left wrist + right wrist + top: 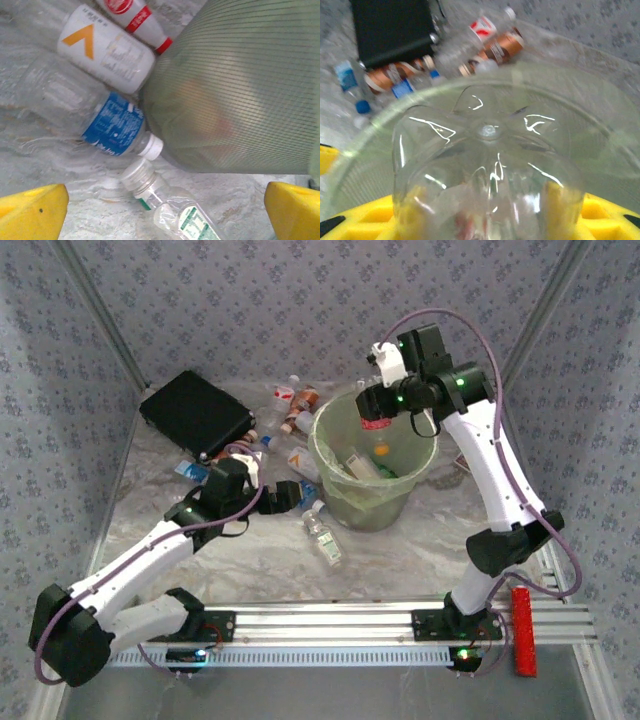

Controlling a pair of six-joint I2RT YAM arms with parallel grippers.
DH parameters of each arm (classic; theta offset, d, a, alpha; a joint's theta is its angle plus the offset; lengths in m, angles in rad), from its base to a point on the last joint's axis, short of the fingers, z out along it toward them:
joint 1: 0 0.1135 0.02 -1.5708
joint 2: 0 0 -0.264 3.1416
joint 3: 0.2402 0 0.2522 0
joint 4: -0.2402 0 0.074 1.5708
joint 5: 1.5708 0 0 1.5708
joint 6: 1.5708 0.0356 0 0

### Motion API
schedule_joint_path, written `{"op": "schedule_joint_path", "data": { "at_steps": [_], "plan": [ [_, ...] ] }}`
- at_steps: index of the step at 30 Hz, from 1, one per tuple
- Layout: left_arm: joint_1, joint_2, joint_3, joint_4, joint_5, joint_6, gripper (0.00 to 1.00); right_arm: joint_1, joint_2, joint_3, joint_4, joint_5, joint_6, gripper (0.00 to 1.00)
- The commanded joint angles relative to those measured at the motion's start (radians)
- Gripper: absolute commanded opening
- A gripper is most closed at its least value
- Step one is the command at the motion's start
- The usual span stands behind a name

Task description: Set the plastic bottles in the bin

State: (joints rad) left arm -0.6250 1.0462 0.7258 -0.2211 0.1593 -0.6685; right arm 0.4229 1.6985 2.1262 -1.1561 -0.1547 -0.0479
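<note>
At the near edge of a silvery table (250, 560), two white-and-black robot arms are bolted to a metal rail. The left gripper (290, 494) sits low over the table, pointing towards the bin, its yellow fingers (31, 212) spread wide with nothing between them. Just ahead of it a green-labelled bottle (176, 216) lies on its side, its cap end near the foot of the bin. Beyond that lies a blue-labelled bottle (111, 126), its white cap right at the bin wall, then a white bottle with an orange mark (106, 47) and a red-and-white bottle (131, 14), both close against the bin. The bin (372, 512) — a round, pale green, see-through bucket — stands in the middle of the table with a few bottles lying inside. Over its far rim hangs the right gripper (377, 408), clenched on a clear bottle (485, 165) with a red label; the right wrist camera sees the bottle's moulded base between the yellow fingers. Farther back, a flat black case (195, 415) lies at the far left, with more bottles scattered beside it — among them a copper-labelled bottle (501, 46) and a blue-capped bottle (362, 106).
</note>
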Motion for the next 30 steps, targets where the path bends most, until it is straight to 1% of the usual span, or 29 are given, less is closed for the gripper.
{"op": "schedule_joint_path", "data": {
  "at_steps": [1,7,9,13,17,22,26,28,30],
  "plan": [
    [-0.015,0.027,-0.023,-0.057,-0.050,-0.127,1.00,-0.006,0.039,0.028,-0.129,0.105,-0.064,0.54],
    [-0.094,0.064,-0.057,-0.094,-0.125,-0.286,0.99,0.005,0.097,-0.027,-0.152,0.165,-0.088,0.53],
    [-0.118,0.076,-0.066,-0.100,-0.126,-0.363,0.96,0.013,0.115,-0.067,-0.125,0.167,-0.086,0.52],
    [-0.164,0.089,-0.066,-0.103,-0.121,-0.468,0.94,0.032,0.140,-0.150,-0.079,0.201,-0.065,0.52],
    [-0.219,0.117,-0.089,-0.045,-0.111,-0.556,0.94,0.034,0.165,-0.224,-0.039,0.224,-0.049,0.52],
    [-0.278,0.177,-0.107,0.031,-0.095,-0.620,0.95,0.032,0.178,-0.316,0.025,0.224,-0.028,0.53],
    [-0.312,0.229,-0.115,0.091,-0.096,-0.660,0.95,0.028,0.174,-0.370,0.083,0.168,-0.034,0.60],
    [-0.318,0.255,-0.118,0.123,-0.086,-0.671,0.96,0.024,0.175,-0.374,0.088,0.164,-0.026,0.67],
    [-0.321,0.278,-0.119,0.147,-0.079,-0.675,0.98,0.024,0.169,-0.378,0.094,0.163,-0.024,0.74]
  ]
}}
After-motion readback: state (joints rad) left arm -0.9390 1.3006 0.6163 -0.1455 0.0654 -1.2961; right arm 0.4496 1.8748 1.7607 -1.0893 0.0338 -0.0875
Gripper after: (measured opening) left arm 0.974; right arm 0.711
